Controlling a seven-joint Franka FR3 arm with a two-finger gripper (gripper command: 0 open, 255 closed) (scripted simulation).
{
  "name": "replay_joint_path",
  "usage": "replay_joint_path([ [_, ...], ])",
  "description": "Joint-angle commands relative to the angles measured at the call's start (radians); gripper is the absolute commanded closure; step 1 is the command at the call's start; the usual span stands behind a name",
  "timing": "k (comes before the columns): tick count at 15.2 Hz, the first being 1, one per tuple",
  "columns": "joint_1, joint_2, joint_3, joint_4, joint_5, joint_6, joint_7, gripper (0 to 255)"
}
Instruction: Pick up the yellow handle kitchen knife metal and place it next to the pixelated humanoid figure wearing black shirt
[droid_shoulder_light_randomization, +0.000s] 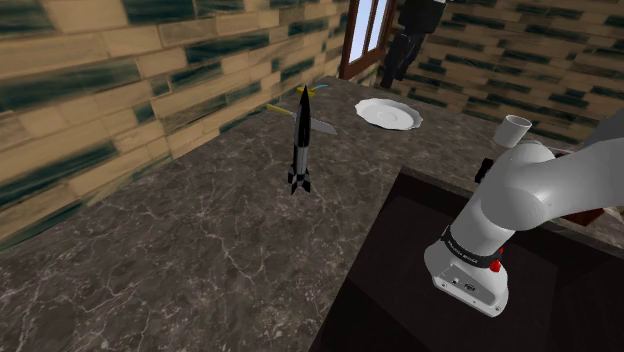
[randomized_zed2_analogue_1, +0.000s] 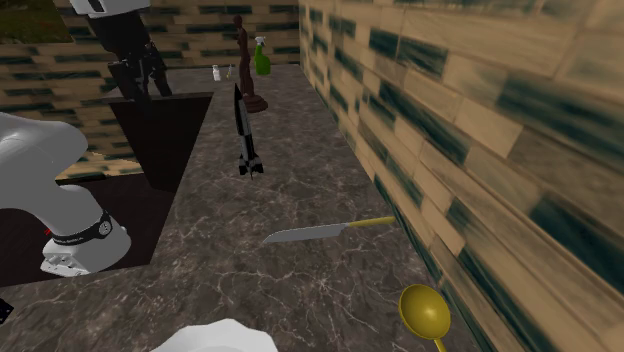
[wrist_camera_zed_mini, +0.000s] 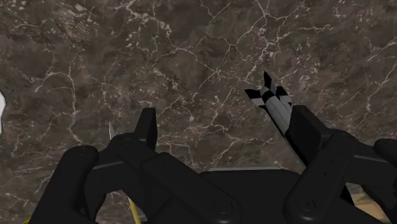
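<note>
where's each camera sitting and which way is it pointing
Shoulder view: beside the stand, looking along the counter toward the rocket and plate; arm at lower right.
Second exterior view: counter's far end, facing back past the knife to the rocket; arm at left.
Wrist view: on the hand, looking down at the counter; open fingers ahead.
Shared: the rocket, in all three.

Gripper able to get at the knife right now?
Probably yes: the knife lies flat on the counter, nothing over it, and the gripper hangs open above. The upright rocket stands apart from it.
</note>
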Motion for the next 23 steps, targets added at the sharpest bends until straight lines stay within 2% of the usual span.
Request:
replay_joint_path([
  [1, 0.000, 0.000, 0.000, 0.000, 0.000, 0.000, 0.000, 0],
  [12, -0.022, 0.395, -0.024, 0.102, -0.045, 0.252, -0.073, 0],
  [23, -0.039, 0.824, -0.043, 0.360, -0.080, 0.384, -0.121, 0],
])
